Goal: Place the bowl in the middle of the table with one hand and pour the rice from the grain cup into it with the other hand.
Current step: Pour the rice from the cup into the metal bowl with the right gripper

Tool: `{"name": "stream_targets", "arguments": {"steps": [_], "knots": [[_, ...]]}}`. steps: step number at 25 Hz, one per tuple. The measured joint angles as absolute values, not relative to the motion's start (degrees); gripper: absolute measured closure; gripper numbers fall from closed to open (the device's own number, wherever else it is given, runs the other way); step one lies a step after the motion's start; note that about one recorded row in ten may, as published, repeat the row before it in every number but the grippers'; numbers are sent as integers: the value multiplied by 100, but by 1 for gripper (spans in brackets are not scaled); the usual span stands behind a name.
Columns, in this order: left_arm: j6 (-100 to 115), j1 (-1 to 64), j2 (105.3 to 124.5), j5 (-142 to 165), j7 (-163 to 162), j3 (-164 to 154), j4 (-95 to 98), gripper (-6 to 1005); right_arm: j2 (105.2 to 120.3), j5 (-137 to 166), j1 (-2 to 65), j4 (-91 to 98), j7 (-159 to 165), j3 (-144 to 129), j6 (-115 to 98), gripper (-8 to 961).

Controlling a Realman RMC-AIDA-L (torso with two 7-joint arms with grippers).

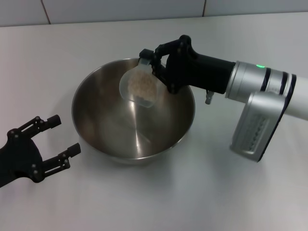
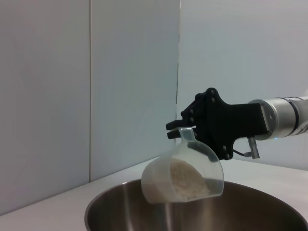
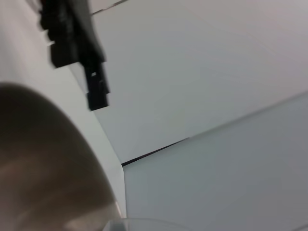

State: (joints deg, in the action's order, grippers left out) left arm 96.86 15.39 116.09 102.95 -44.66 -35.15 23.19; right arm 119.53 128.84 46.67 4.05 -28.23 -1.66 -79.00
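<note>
White tiled wall backs your plain white worktop [image 1: 250,202], and the bowl [image 1: 106,120] already sits near its middle, so you can count the placing step as done. Your left hand [image 1: 50,144] hangs above the worktop just beside the bowl, its fingers spread apart and holding nothing. Your right hand [image 1: 153,60] reaches in from the right and is clamped on the tab of the grain cup [image 1: 139,86], which it holds tipped on its side above the bowl's far half, mouth turned toward the front. From the left wrist view you can see the rice [image 2: 185,180] heaped against the lower wall of the cup, just above the rim of the bowl. You can make out no grains on the bowl's shiny floor, so by my judgement the pour has barely begun: what is left is to tilt the cup further until the rice runs out. No brand, label or writing is readable anywhere; the only mark is a small green light on the right arm [image 1: 269,91].
</note>
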Motion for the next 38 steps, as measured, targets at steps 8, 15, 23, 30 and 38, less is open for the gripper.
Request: {"name": "stream_targets", "arguments": {"steps": [8, 15, 23, 30, 38], "knots": [[9671, 1528, 11626, 10284, -4474, -3515, 2321, 184, 11960, 12827, 4598, 59, -4644, -142, -7820, 932], [9671, 1529, 11628, 10298, -4492, -3515, 2321, 184, 11962, 12804, 4555, -75, -5966, -140, -7813, 932], [9672, 1529, 11628, 10321, -4500, -3531, 2320, 184, 11962, 12804, 4530, -261, -7207, -141, -7848, 932], [9675, 1529, 11622, 10339, -4477, -3562, 2320, 184, 11962, 12804, 4515, -366, -7931, -141, -7861, 933], [9677, 1529, 11611, 10354, -4481, -3577, 2320, 184, 11962, 12821, 4492, -399, -8608, -141, -7856, 933]]}}
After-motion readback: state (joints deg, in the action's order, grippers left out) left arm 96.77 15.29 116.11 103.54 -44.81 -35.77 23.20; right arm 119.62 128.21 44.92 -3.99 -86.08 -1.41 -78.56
